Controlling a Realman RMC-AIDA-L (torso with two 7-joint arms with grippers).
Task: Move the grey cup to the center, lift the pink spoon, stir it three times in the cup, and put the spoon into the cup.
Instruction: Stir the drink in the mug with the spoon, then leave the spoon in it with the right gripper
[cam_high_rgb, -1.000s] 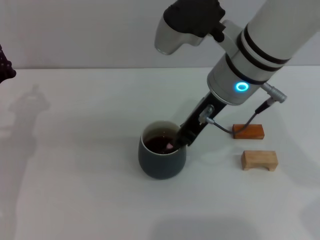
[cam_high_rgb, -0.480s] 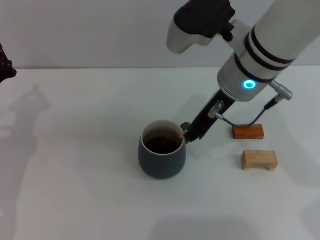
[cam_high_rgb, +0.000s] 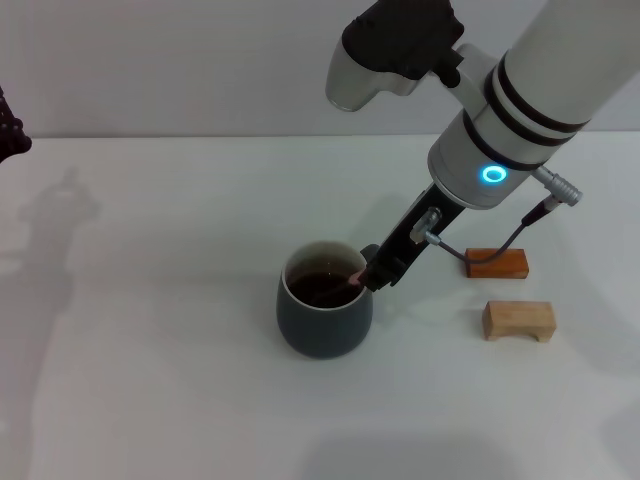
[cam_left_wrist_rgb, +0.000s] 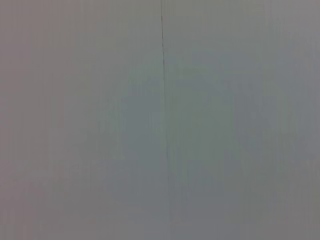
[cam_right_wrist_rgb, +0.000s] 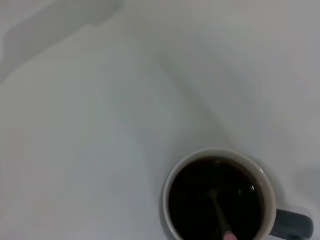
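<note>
Grey cup (cam_high_rgb: 324, 314) sits mid-bench (cam_high_rgb: 150, 300), full of dark liquid. Leaning in it is the pink spoon (cam_high_rgb: 352, 280), bowl sunk, its handle tip clamped in the right claw (cam_high_rgb: 372, 274) at the cup's rim. Orange-brown block (cam_high_rgb: 496, 263) and wooden block (cam_high_rgb: 518, 321) lie to the right. The left claw is out of view.

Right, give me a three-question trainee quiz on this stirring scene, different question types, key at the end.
1. True or false: the pink spoon has its bowl dipped in the dark liquid inside the grey cup.
2. Multiple choice: which block lies nearer the robot? A) the orange-brown block B) the light wooden block
3. Fill in: the right claw holds the spoon over the cup's ____ rim, as the head view shows it.

Key: 1 true; 2 B; 3 right.
</note>
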